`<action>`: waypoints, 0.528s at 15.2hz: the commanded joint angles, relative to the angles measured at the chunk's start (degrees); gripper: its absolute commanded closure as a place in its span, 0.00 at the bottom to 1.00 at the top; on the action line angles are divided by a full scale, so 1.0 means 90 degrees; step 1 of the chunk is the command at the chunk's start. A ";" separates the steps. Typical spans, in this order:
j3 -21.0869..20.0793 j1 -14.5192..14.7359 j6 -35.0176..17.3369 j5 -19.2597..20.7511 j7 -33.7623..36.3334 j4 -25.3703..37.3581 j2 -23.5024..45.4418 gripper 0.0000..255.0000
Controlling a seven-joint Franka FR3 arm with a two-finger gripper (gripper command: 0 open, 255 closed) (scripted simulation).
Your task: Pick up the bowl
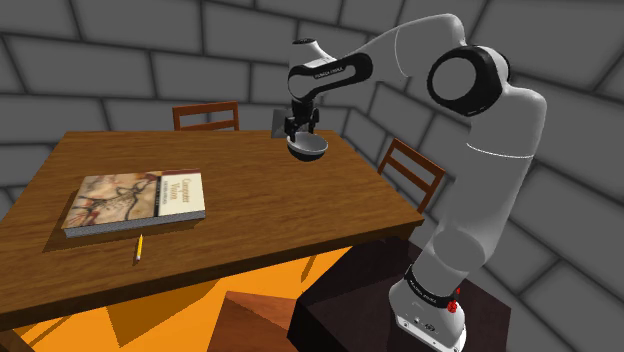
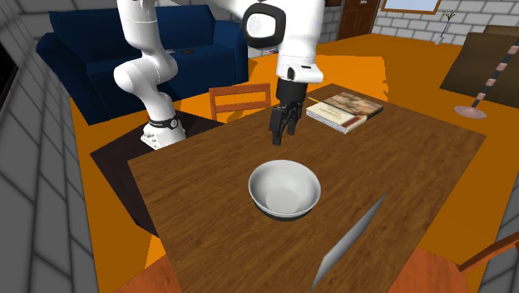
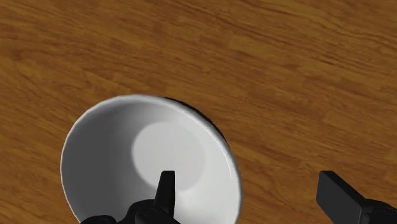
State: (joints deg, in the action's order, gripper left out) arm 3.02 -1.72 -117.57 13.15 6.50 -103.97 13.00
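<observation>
White bowl on wooden table, black fingers spread apart astride its rim

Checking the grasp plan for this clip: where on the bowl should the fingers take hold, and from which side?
The rim, from straight above. The bowl sits upright on the table, mouth open, and looks wider than the span of the open gripper, so pinch the wall: one of the fingers inside, one outside, as they stand now.

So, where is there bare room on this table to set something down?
Broad bare tabletop lies between the book and the bowl. Crowded spots: the book's corner with the pencil, and the bowl under the open tool.
</observation>
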 commanded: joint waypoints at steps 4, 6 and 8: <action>0.0057 -0.0019 0.0054 0.0135 -0.0033 0.1179 0.1299 0.00; 0.0068 -0.0023 0.0014 0.0155 -0.0027 0.1352 0.1538 0.00; 0.0072 -0.0025 -0.0122 0.0168 0.0007 0.1280 0.1605 0.00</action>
State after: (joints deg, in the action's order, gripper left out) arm 3.64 -1.98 -117.79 14.54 6.29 -92.07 26.91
